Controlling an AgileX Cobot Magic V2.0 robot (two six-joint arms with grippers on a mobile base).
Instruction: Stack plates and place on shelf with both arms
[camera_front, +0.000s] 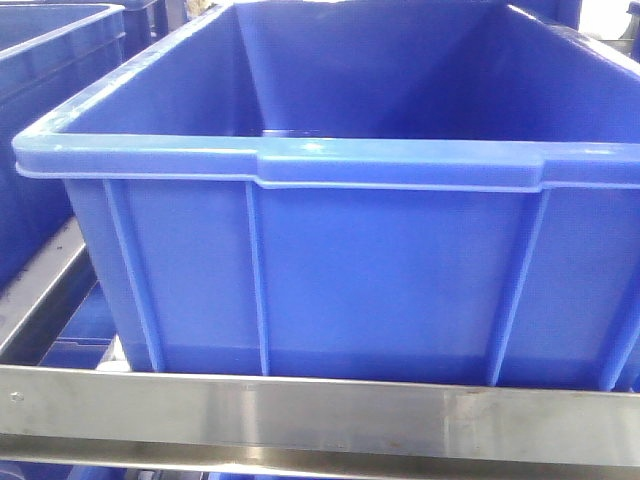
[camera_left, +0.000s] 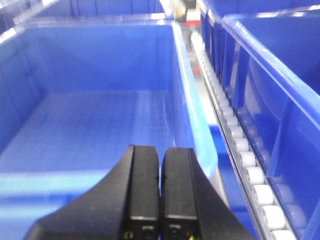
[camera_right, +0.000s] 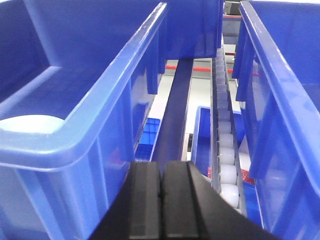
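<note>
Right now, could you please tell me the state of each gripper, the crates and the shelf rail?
left gripper: shut, holding nothing, above a crate's near rim.
right gripper: shut, holding nothing, beside a crate's corner.
front crate: upright, open-topped, nothing visible inside.
crate under left gripper: open-topped, floor bare.
shelf rail: bare brushed metal below the crate.
plates: mostly hidden; only a pale patch inside one crate.

We see a solid blue ribbed crate (camera_front: 380, 270), a brushed silver rail (camera_front: 320, 415), white rollers (camera_left: 250, 170) and black grippers (camera_left: 160, 197).
</note>
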